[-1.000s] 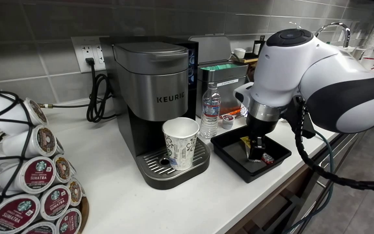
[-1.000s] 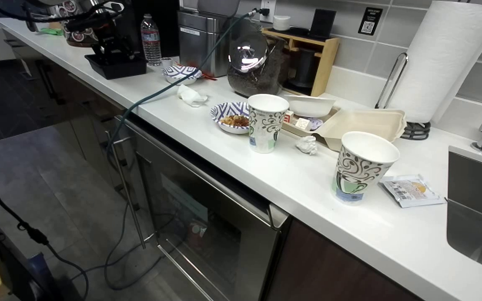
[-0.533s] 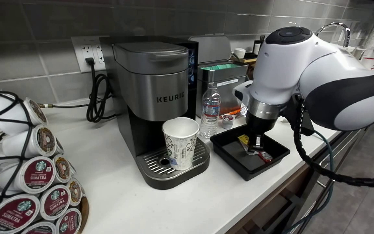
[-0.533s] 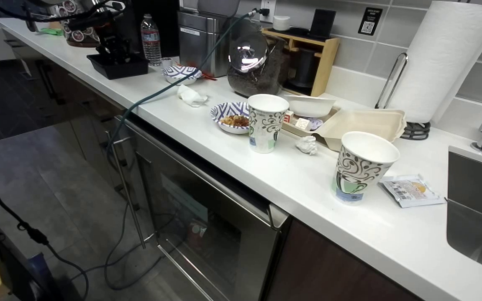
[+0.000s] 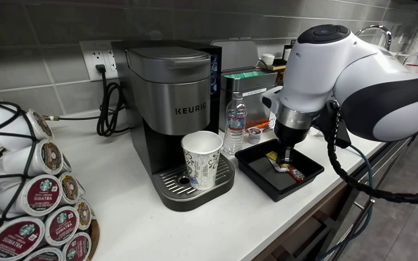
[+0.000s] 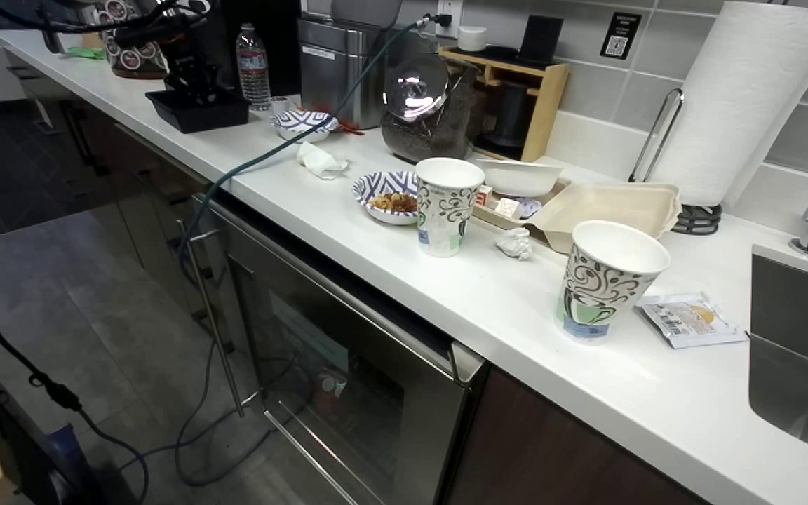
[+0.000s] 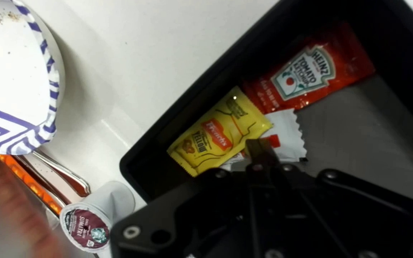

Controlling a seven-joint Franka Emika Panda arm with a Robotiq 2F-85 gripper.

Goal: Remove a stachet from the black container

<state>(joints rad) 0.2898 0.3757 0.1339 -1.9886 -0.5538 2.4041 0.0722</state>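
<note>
The black container sits on the counter beside the coffee machine, and it also shows in an exterior view. Three sachets lie flat inside it. A yellow mustard sachet overlaps a white one, and a red ketchup sachet touches both. My gripper points down inside the container's outline, its fingertips together and nothing visible between them. From the wrist, the tips cover part of the yellow and white sachets. In an exterior view the gripper appears just over the sachets; the exact gap cannot be told.
The coffee machine holds a paper cup on its drip tray. Close behind the container stand a water bottle and a coffee pod. A patterned paper bowl is nearby. The counter's front edge runs close to the container.
The gripper has gone from open to shut, uncovering more of the sachets. The container has shifted slightly. The sachets remain inside it, the yellow one lying flatter than before.
</note>
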